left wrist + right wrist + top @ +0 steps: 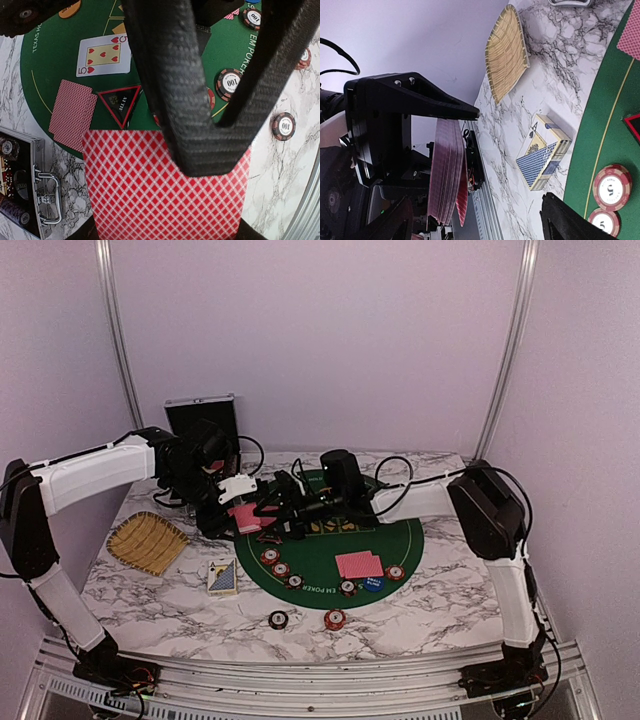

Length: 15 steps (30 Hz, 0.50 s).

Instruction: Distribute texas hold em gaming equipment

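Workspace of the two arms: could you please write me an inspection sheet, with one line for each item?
Surface: marble table with green poker mat.
Job's things: deck of red-backed cards in left hand; four face-down cards, five of hearts, triangular marker, blue disc on mat; chips on mat and marble.
Clutter: card box, straw tray, silver case.
Hands: left hand shut on the deck; right hand open at the deck.
Cables: black cables loop above the mat's far edge.
Surroundings: lilac walls, metal posts; nothing else seen.
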Available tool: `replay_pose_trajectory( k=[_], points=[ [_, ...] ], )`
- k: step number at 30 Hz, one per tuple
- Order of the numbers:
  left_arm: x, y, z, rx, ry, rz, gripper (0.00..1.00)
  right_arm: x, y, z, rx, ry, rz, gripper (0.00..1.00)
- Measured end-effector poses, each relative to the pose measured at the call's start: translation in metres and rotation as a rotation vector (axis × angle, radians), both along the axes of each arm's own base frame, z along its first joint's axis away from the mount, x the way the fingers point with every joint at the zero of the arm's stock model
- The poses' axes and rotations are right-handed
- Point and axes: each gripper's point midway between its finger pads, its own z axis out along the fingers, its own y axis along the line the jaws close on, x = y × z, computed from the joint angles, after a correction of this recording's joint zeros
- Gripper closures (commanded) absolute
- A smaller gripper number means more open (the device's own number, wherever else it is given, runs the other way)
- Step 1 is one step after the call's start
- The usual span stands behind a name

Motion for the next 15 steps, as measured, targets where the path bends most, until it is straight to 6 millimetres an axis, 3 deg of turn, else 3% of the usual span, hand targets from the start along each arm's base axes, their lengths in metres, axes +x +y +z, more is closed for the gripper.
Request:
replay_pose_trajectory(
  k=[15],
  points=[
    [0.002, -0.002, 0.001, -0.004, -0.002, 0.003, 1.00, -0.006, 0.024, 0.009, 0.073, 0.041, 0.034, 0.16]
  ],
)
